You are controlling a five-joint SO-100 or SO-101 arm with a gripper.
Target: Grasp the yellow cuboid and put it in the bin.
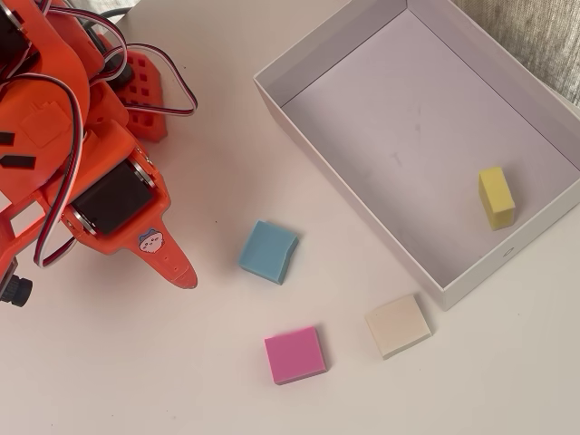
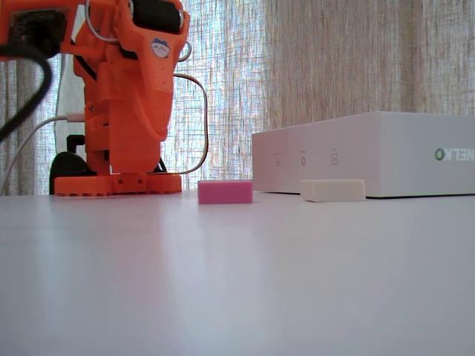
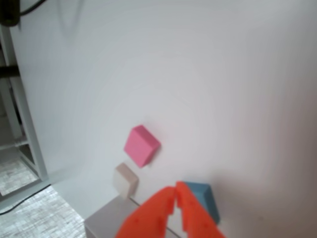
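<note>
The yellow cuboid rests on edge on the floor of the bin, near its right-hand wall in the overhead view. The bin is a shallow white box; in the fixed view it shows as a white side wall, and the cuboid inside is hidden there. My orange gripper hovers left of the bin, well away from the cuboid. In the wrist view its two fingertips meet with nothing between them, so it is shut and empty.
A blue block lies just right of the gripper tip. A pink block and a cream block sit nearer the front, outside the bin. The arm's orange base stands at the left.
</note>
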